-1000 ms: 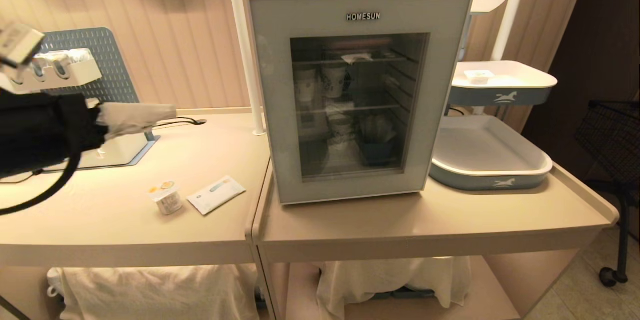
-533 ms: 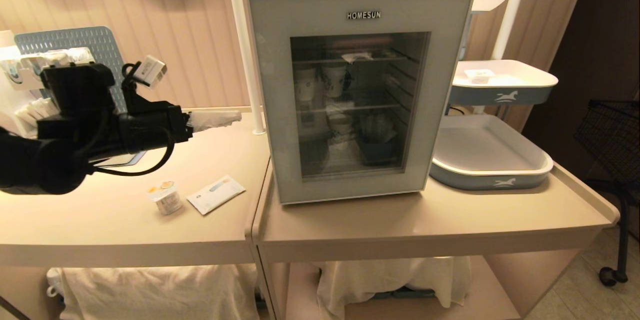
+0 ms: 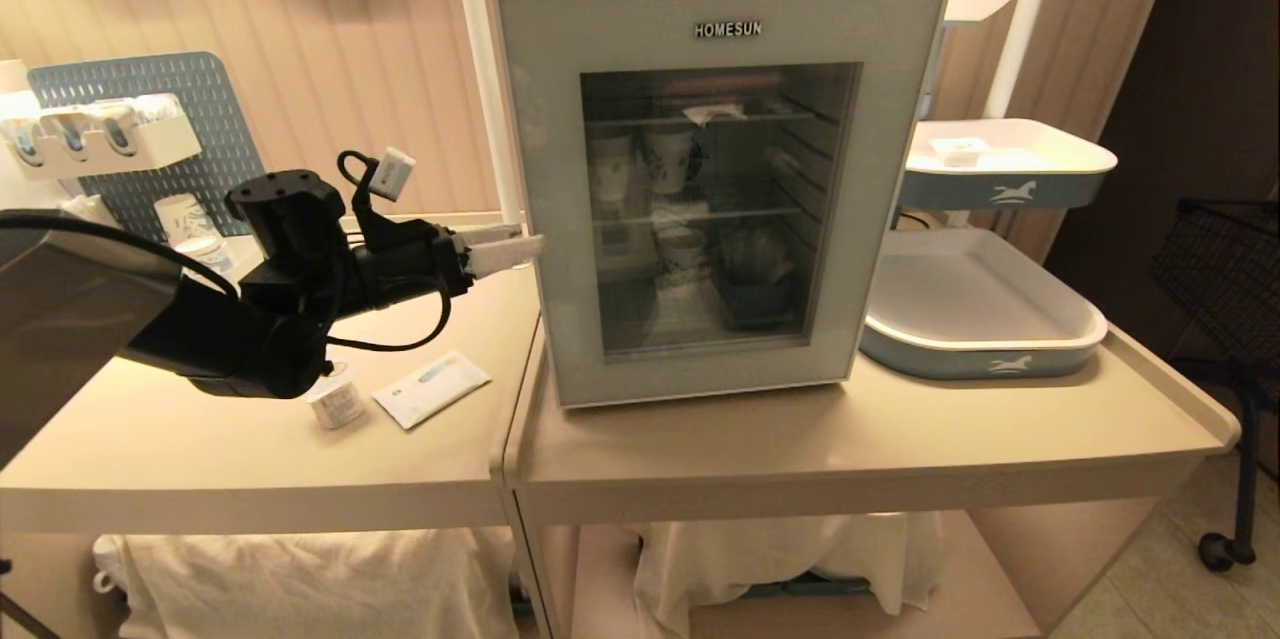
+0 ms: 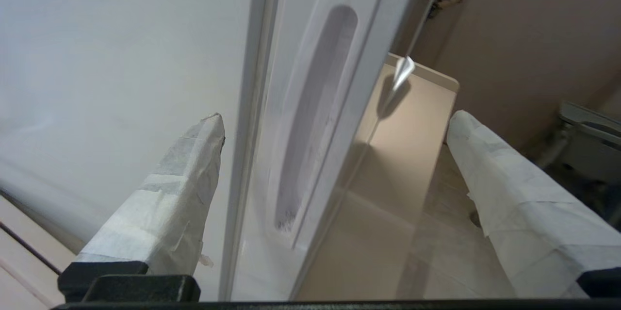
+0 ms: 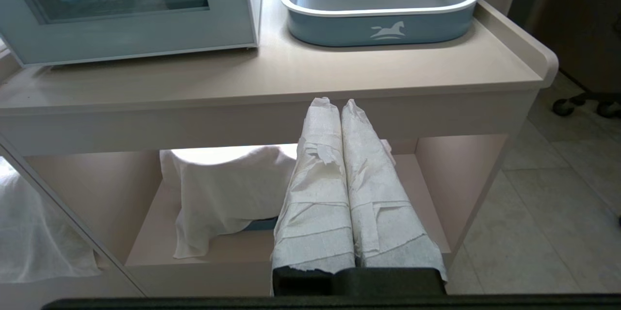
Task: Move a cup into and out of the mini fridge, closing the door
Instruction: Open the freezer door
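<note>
The left gripper (image 4: pixel 335 145) is reaching level at the fridge (image 3: pixel 720 189), jaws spread wide astride the door (image 4: pixel 310 106) edge, its upright handle slot lying between them. The cup (image 3: pixel 337 400) is sitting on the desk (image 3: pixel 250 449), under that arm. The right gripper (image 5: pixel 342 106), jaws pressed together, is hanging parked low.

We can read one word, "HOMESUN", in pale capital letters across the top of the door (image 3: pixel 720 189).
</note>
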Controlling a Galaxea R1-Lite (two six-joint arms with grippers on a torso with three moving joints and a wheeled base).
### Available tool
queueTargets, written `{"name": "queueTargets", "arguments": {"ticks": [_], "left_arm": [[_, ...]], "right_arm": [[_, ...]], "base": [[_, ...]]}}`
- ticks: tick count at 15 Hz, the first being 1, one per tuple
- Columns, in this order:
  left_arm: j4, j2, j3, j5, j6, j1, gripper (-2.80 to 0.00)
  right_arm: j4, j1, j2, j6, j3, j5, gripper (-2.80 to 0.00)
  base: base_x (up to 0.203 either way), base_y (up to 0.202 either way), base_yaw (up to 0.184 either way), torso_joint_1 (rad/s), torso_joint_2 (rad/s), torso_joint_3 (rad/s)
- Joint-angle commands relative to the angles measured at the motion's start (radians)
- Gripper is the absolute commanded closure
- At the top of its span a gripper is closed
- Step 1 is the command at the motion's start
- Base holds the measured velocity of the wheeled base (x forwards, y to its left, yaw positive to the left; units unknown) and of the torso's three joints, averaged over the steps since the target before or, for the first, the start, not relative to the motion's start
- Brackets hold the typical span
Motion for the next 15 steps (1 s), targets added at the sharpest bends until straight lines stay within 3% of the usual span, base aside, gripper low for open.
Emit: {"name": "queueTargets", "arguments": {"ticks": [1,3,4,11,15], "left_arm": [[-0.03,0.026,-0.006,0.069,-0.001,-0.037,-2.8],[-0.053,0.05,-0.017,0.185,0.004,-0.071,-2.8],[-0.068,0.051,-0.011,0.198,-0.004,-0.085,-2.8],[-0.061,0.031,0.027,0.186,0.0,-0.093,-2.8],[-0.046,-0.013,0.048,0.177,0.002,-0.062,-2.8]], "right_arm": [[0.0,0.0,0.0,0.0,0.0,0.0,0.0],[0.0,0.002,0.0,0.0,0.0,0.0,0.0],[0.0,0.001,0.0,0.0,0.0,0.0,0.0],[0.0,0.0,0.0,0.0,0.0,0.0,0.0],[0.0,0.0,0.0,0.0,0.0,0.0,0.0]], "base": [[0.0,0.0,0.0,0.0,0.0,0.0],[0.0,0.0,0.0,0.0,0.0,0.0],[0.0,0.0,0.0,0.0,0.0,0.0],[0.0,0.0,0.0,0.0,0.0,0.0],[0.0,0.0,0.0,0.0,0.0,0.0]]}}
